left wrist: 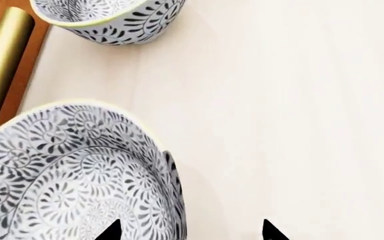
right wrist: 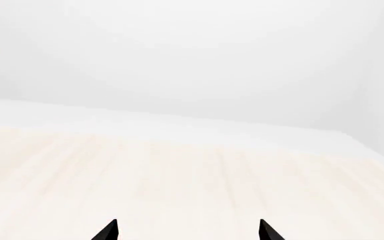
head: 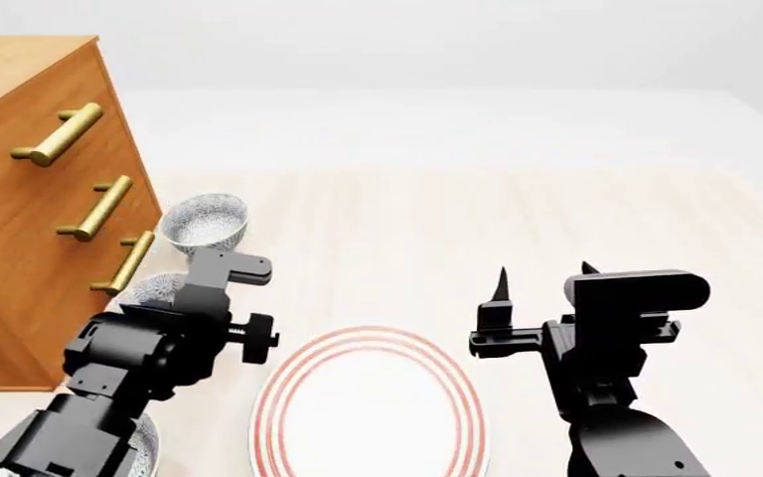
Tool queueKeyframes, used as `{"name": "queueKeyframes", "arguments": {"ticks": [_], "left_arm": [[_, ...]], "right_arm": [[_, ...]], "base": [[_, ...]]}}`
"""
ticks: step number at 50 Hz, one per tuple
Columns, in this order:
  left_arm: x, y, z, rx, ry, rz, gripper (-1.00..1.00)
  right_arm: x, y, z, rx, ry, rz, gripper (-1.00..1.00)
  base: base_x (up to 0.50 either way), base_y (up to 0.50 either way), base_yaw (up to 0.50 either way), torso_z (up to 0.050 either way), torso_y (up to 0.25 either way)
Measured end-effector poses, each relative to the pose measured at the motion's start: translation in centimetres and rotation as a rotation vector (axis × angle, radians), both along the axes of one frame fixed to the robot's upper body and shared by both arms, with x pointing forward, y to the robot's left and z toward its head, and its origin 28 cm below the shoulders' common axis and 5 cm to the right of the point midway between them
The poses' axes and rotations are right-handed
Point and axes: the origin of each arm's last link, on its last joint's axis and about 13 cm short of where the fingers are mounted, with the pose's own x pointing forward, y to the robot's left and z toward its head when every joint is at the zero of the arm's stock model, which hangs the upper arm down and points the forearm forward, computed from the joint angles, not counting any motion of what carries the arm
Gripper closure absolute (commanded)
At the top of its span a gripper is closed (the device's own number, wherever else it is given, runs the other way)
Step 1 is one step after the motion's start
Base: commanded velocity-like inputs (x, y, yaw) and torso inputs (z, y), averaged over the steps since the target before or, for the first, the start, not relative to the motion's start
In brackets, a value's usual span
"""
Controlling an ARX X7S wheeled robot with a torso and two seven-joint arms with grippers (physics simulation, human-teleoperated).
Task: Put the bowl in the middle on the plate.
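- The plate (head: 369,412) lies bare on the floor between the two arms, so nothing is placed yet
- The bowl (left wrist: 72,175) in the middle sits on the floor by the wooden dresser (head: 24,199), mostly hidden behind the left arm in the head view, with another bowl (head: 206,223) beyond it
- The left pincer (left wrist: 190,231) hovers over the bowl's rim, tips wide, one inside and one outside, gripping nothing
- The right pincer (head: 540,280) is wide and empty, raised beside the plate
- Grasp, lift and carry to the plate all remain
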Motion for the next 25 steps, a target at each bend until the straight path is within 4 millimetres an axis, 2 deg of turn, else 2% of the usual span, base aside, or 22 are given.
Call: {"name": "queueKeyframes", "arguments": {"ticks": [25], "left_arm": [[-0.50,0.11,0.21,0.064,-0.031,-0.021,1.00]], "right_arm": [[0.00,-0.07,0.04,0.003,-0.001,-0.004,-1.00]], "base": [[0.00,0.00,0.00,0.000,0.000]]}}
